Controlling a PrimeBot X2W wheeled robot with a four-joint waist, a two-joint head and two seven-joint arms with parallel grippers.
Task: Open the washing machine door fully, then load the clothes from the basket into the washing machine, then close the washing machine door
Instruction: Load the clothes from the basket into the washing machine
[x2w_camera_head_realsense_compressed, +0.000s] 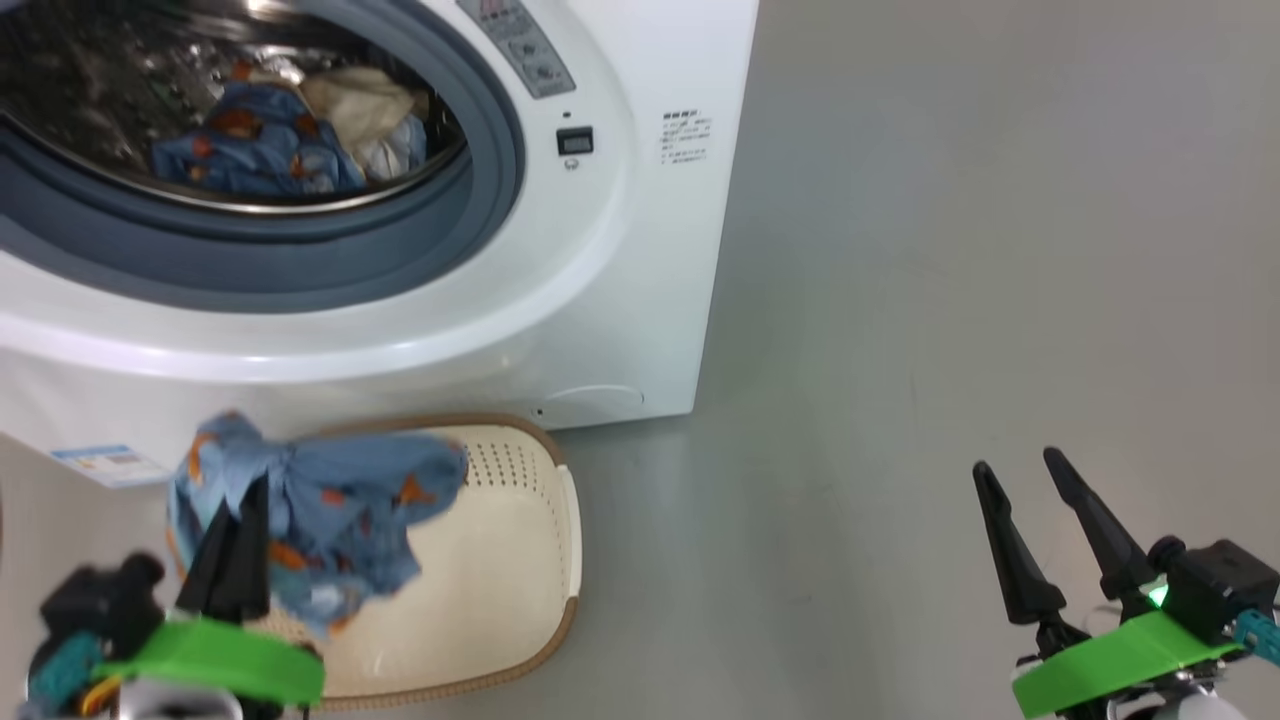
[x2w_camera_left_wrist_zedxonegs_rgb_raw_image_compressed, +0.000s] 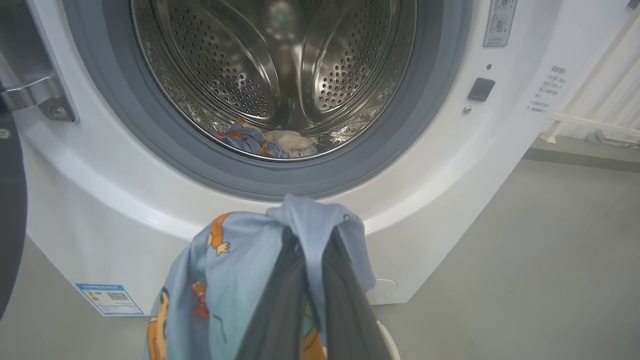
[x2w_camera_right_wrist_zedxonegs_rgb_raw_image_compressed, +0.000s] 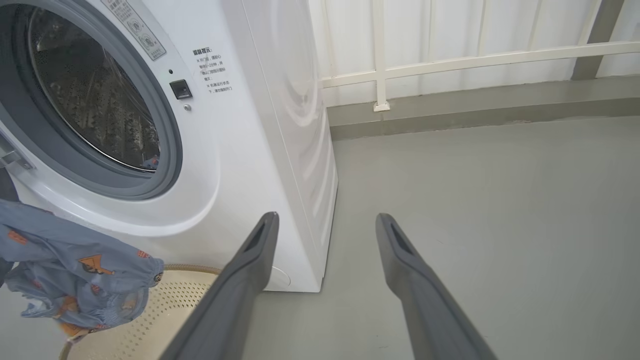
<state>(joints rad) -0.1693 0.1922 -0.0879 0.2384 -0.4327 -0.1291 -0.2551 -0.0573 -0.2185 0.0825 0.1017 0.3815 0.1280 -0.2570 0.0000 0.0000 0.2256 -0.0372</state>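
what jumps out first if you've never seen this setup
The left gripper, shut on a light-blue garment with orange figures, holds it above the cream basket at the foot of the white washing machine. Above it the steel drum gapes open, with more clothes lying at its bottom. At the lower right of the head view, the right gripper hangs open over grey floor.

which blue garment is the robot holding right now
The garment hanging over the basket, pinched by the left gripper; the other garment lies inside the drum.
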